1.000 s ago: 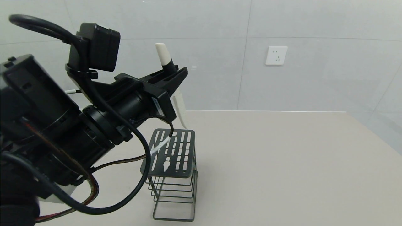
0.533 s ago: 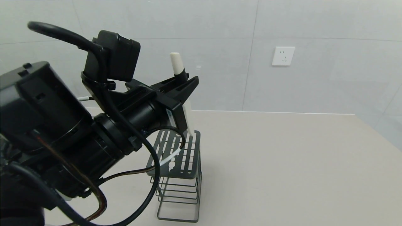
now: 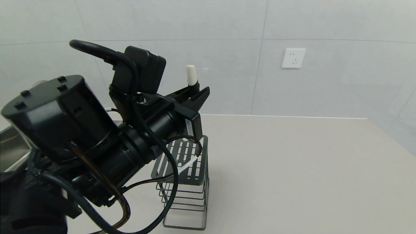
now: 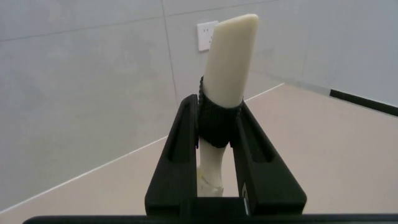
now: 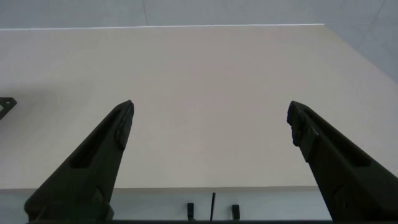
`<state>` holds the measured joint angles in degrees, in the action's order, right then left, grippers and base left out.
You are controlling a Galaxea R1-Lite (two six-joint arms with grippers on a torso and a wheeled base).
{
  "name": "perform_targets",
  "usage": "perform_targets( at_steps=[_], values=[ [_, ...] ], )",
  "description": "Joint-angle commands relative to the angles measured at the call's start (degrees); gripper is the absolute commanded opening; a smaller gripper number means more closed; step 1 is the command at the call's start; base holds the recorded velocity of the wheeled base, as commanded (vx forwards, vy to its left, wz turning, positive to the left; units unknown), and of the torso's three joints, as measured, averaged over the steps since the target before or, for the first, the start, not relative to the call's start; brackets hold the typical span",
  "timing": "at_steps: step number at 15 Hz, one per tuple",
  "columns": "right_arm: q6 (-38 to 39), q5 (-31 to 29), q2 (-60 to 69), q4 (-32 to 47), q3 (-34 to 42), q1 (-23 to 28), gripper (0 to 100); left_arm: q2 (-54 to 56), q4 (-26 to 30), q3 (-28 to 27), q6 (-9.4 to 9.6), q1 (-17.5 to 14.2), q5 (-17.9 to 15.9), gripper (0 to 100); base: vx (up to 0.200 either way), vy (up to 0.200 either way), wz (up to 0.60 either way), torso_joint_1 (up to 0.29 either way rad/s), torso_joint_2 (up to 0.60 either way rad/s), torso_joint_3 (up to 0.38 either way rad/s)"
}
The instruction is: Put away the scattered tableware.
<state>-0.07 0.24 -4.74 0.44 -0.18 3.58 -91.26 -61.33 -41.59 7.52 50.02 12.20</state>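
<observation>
A cream-white utensil [image 3: 191, 74] stands nearly upright, and my left gripper [image 3: 199, 91] is shut on its handle just above the dark metal rack [image 3: 197, 171]. From the left wrist, the handle [image 4: 231, 59] sticks up out of the black fingers [image 4: 179, 146]; the utensil's lower end is hidden behind the gripper. The rack is a slotted plate on a wire frame, standing on the beige table [image 3: 292, 169]. My right gripper [image 5: 211, 121] is open over bare tabletop with nothing between its fingers.
A corner of the rack [image 5: 5, 104] shows at the edge of the right wrist view. A metal basin [image 3: 11, 146] lies at the far left. The table's far edge meets a grey wall with a white socket [image 3: 293, 58]. Open tabletop stretches to the rack's right.
The camera shifted at first. Since then my left gripper has come down and a little to the right with the utensil, closer to the rack's top.
</observation>
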Motion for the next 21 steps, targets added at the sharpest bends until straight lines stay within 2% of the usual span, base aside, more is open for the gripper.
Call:
perform_targets(
  at_steps=[1, 12, 21],
  values=[
    [-0.01, 0.02, -0.18, 0.00, 0.01, 0.02, 100, -1.03, -0.10, -0.07, -0.05, 1.13, 0.63, 0, 0.000, 0.000, 0.00, 0.000, 0.00, 0.000],
    [-0.01, 0.02, -0.18, 0.00, 0.01, 0.02, 100, -2.61, -0.54, -0.33, -0.23, 1.84, 5.38, 0, 0.000, 0.000, 0.00, 0.000, 0.00, 0.000],
    [-0.01, 0.02, -0.18, 0.00, 0.01, 0.02, 100, -3.05, -0.98, -0.15, -0.31, 1.22, 5.55, 0, 0.000, 0.000, 0.00, 0.000, 0.00, 0.000]
  ],
)
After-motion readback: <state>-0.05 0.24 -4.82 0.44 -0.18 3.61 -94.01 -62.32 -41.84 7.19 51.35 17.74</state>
